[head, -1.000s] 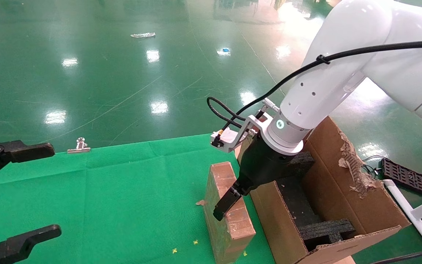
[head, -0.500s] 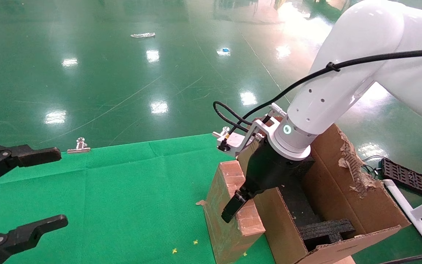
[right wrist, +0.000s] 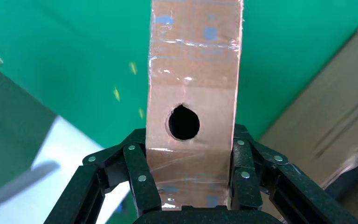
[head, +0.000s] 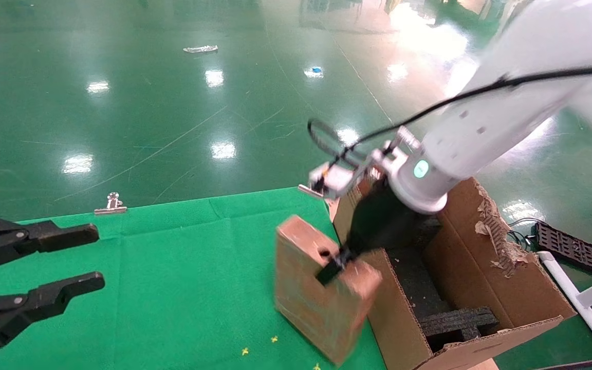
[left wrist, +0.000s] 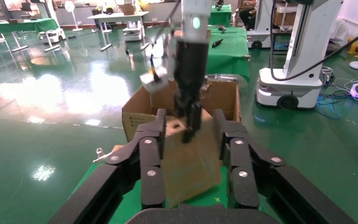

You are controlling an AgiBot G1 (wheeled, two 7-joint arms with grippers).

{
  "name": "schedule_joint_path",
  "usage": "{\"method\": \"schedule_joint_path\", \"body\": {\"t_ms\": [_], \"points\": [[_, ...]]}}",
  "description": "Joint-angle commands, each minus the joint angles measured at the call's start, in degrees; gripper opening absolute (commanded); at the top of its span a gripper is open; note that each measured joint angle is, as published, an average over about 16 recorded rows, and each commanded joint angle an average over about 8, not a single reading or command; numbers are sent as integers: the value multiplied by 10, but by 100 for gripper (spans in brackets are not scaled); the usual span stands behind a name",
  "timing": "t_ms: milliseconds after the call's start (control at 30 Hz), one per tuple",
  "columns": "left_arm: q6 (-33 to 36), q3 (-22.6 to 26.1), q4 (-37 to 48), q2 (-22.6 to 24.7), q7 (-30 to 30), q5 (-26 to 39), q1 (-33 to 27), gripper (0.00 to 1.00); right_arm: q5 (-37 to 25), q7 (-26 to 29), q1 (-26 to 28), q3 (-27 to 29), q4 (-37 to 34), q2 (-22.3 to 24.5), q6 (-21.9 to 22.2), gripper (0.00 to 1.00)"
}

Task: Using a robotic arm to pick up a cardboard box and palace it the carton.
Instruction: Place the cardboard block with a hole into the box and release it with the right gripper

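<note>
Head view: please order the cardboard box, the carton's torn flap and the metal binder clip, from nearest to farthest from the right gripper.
1. Cardboard box: held by the right gripper.
2. Torn flap: carton's right side.
3. Binder clip: far left cloth edge.

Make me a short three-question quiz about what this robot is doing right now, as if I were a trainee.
1. True or false: the cardboard box already rests inside the carton.
2. Which gripper grasps the box? A) left gripper B) right gripper C) neither
3. Fill in: the narrow taped face seen from the right wrist has a small round ____.

Key:
1. False. The box hangs tilted above the green cloth, beside the carton.
2. B. The right gripper is shut on the box; the left gripper hangs open, away to the left.
3. Hole.
</note>
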Motion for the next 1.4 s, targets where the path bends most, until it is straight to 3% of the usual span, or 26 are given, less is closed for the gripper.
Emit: {"method": "schedule_joint_path", "body": {"t_ms": [33, 367, 767, 1033, 1400], "points": [[0, 0, 0, 0, 0, 0, 0, 0, 8, -15, 5, 12, 7, 14, 15, 0], [0, 0, 0, 0, 0, 0, 0, 0, 12, -124, 90, 84, -38, 118, 71, 0], [0, 1, 0, 0, 0, -1, 0, 2, -87, -118, 134, 62, -87, 197, 32, 0], [-1, 1, 0, 0, 1, -1, 0, 97, -108, -91, 93, 35, -116, 217, 30, 0], [-1, 2, 0, -1, 1, -1, 0, 100, -144, -51, 24, -5, -168, 194, 60, 0]]}}
